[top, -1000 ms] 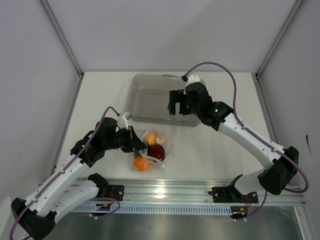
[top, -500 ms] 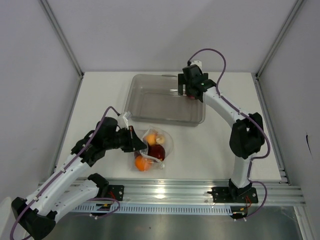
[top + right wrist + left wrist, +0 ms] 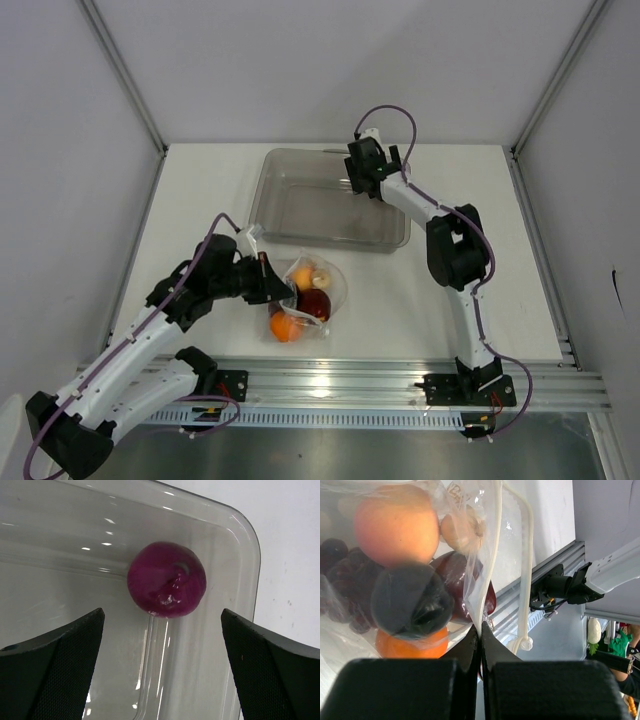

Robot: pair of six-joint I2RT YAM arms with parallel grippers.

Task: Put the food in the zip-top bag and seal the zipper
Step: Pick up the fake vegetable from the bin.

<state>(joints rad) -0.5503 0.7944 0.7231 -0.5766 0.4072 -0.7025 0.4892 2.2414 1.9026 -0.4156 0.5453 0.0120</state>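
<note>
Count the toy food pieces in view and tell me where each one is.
7. Six sit in the zip-top bag: peach, beige bulb, dark red fruit, blackish fruit, orange, grape bunch. The purple ball lies alone in the tray. Others may be hidden.

white table (image 3: 200,190), grey walls (image 3: 300,70), aluminium rail (image 3: 380,385)

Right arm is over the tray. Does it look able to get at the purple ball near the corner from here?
Probably yes. The right gripper is open, with the purple ball lying uncovered between its fingers. The ball lies close to the wall of the tray, which may crowd one finger.
</note>
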